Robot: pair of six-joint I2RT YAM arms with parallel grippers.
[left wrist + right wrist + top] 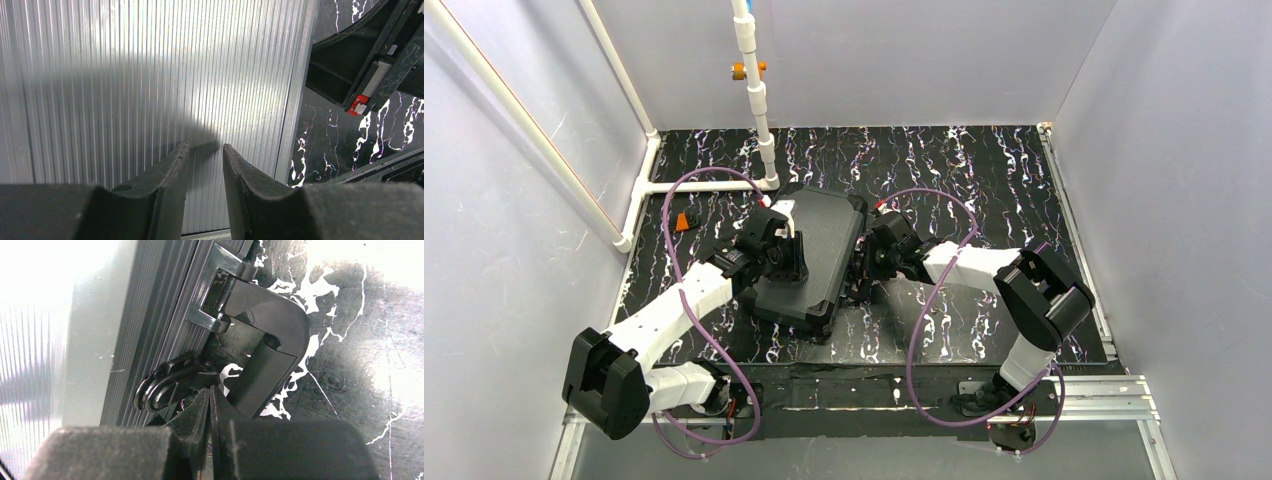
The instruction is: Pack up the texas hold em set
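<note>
The texas hold em set's black case [819, 235] lies closed on the marbled table, ribbed lid [150, 75] up; chips, cards and discs are hidden inside. My left gripper [792, 256] rests on the lid's left part, its fingers [172, 170] a narrow gap apart with nothing between them. My right gripper [865, 266] is at the case's right side, jaws pressed together [210, 391]. Its tips sit just beside a rounded black latch [167, 385] and the case's handle [272, 335], holding nothing that I can see.
A white pipe frame [759, 100] stands at the back left, with a small orange piece [686, 222] on the table [984, 180] near it. Grey walls close in on three sides. Part of the right arm [350, 65] shows beyond the lid's edge.
</note>
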